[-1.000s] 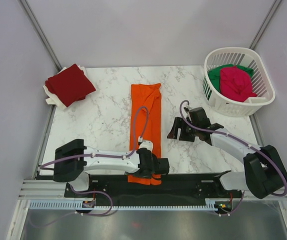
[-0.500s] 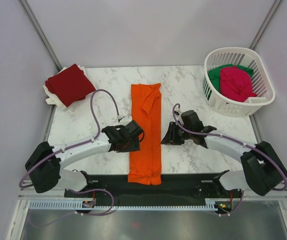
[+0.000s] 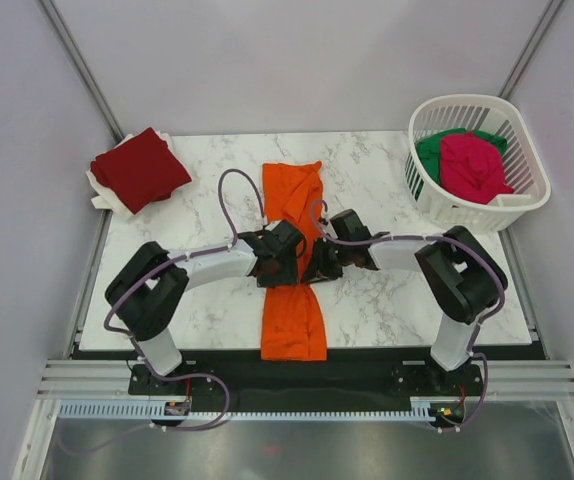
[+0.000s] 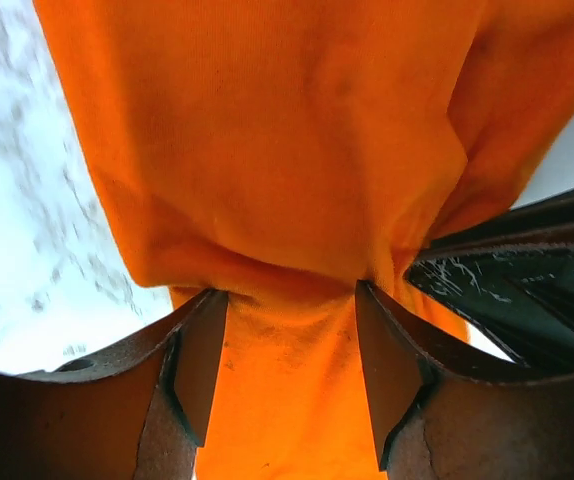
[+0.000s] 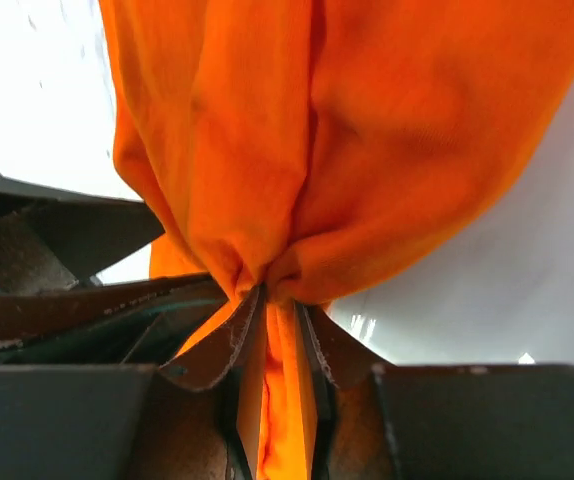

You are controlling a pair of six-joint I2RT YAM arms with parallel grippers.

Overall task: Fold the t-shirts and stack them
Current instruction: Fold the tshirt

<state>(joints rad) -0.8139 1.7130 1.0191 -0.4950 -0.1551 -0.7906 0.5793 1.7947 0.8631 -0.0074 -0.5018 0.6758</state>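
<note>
Bright orange cloth t-shirt: long folded strip, centre of white marble tabletop, gathered at mid-length. Left jaws pinching bunched cloth from left edge; right jaws pressed tight on fold from right. Pairs just beside each other.

The orange t-shirt, folded into a long strip, lay at the centre of the table running from 12 to 6 o'clock. Its middle was gathered into a narrow, creased waist, pinched between the left gripper and the right gripper. The dark red t-shirt sat folded at 10 o'clock. The magenta-pink t-shirt lay crumpled on the green t-shirt in the basket at 2 o'clock.
</note>
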